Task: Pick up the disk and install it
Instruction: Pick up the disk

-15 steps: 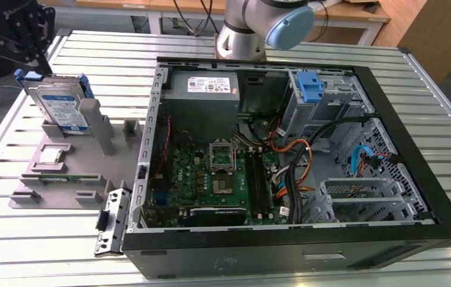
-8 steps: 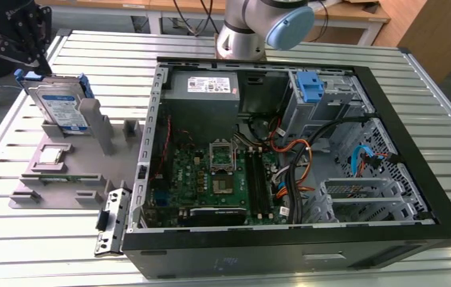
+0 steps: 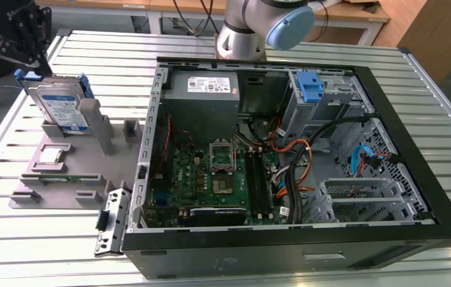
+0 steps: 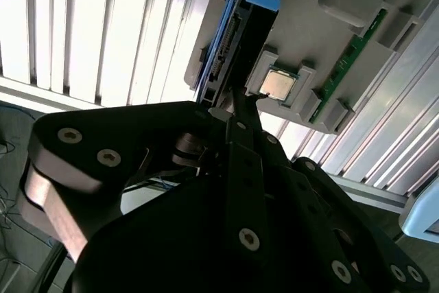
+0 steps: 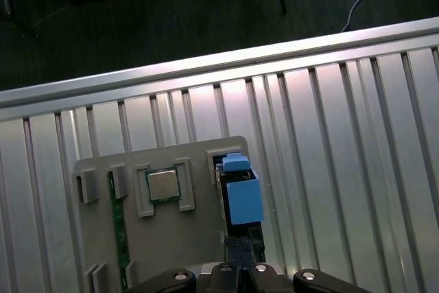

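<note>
Disk (image 3: 56, 106): stands on edge in a slot of the grey fixture tray (image 3: 82, 170), at the exterior view's left, on the slatted metal desk (image 3: 209, 45). It is not yet lifted, and sits well apart from the open computer case (image 3: 289, 254). The blue carrier frame runs along its upper edge.

End effector (image 3: 39, 67): directly over the far upper corner of the disk, touching or just short of the carrier frame. In the first wrist view it (image 5: 240, 257) lines up with the narrow edge of the disk (image 5: 240, 197). It is closed, but whether on the disk cannot be told.

Other tray contents: processor chip (image 5: 163, 184) in a square pocket beside the disk; green memory stick (image 5: 118, 238) in a long slot beyond it.

Case contents: drive cage with a blue latch (image 3: 309, 86) at the far right corner, no drive in it.

Step in hand, as judged: the pick-up, with the disk not yet lifted.

Requirement, as judged: a firm hold across the disk's thin edge and a straight pull along the slot, so the frame does not catch on the tray posts.
</note>
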{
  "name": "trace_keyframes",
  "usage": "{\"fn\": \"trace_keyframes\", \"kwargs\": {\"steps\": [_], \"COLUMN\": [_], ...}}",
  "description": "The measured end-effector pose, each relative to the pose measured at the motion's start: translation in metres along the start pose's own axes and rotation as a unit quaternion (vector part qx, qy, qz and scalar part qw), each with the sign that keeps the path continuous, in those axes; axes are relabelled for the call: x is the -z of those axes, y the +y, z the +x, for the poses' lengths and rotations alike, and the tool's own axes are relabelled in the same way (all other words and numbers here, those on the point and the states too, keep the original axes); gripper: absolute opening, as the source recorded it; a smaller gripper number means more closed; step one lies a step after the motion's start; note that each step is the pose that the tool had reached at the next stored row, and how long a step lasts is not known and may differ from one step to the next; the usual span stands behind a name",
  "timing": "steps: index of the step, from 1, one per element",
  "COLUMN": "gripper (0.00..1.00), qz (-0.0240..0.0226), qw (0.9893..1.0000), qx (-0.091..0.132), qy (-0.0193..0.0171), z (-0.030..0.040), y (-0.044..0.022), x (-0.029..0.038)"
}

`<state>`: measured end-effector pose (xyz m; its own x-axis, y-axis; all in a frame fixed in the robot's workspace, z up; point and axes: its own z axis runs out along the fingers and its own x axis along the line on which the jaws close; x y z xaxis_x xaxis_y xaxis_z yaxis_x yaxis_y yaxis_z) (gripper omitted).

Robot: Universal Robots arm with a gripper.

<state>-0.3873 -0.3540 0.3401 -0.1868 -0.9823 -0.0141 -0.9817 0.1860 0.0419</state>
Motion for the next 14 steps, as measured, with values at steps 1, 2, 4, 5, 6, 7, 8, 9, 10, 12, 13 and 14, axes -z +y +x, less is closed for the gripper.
{"fn": "trace_keyframes", "kwargs": {"steps": [1, 2, 4, 5, 6, 7, 8, 9, 10, 12, 13, 14], "gripper": [0.1, 0.1, 0.1, 0.1, 0.1, 0.1, 0.1, 0.1, 0.1, 0.1, 0.1, 0.1], "qz": [0.0, 0.0, 0.0, 0.0, 0.0, 0.0, -0.0001, -0.0001, -0.0001, -0.0001, -0.0001, -0.0001], "qw": [1.0, 1.0, 1.0, 1.0, 1.0, 1.0, 1.0, 1.0, 1.0, 1.0, 1.0, 0.9999], "qx": [0.0, 0.001, 0.001, 0.001, 0.001, 0.001, 0.001, 0.001, 0.002, 0.006, 0.009, 0.012], "qy": [0.0, 0.0, 0.0001, 0.0, 0.0, 0.0, 0.0001, 0.0001, 0.0001, 0.0003, 0.0004, 0.0004], "z": [-0.0001, -0.0002, -0.0004, -0.0005, -0.0005, -0.0005, -0.0005, -0.0005, -0.0005, -0.0008, -0.0009, -0.0009], "y": [-0.0005, -0.0012, -0.0025, -0.0027, -0.0028, -0.0029, -0.003, -0.0031, -0.0033, -0.0039, -0.0042, -0.0043], "x": [-0.0001, -0.0002, -0.0005, -0.0008, -0.0013, -0.0019, -0.0024, -0.003, -0.0034, -0.0039, -0.0041, -0.0042]}}
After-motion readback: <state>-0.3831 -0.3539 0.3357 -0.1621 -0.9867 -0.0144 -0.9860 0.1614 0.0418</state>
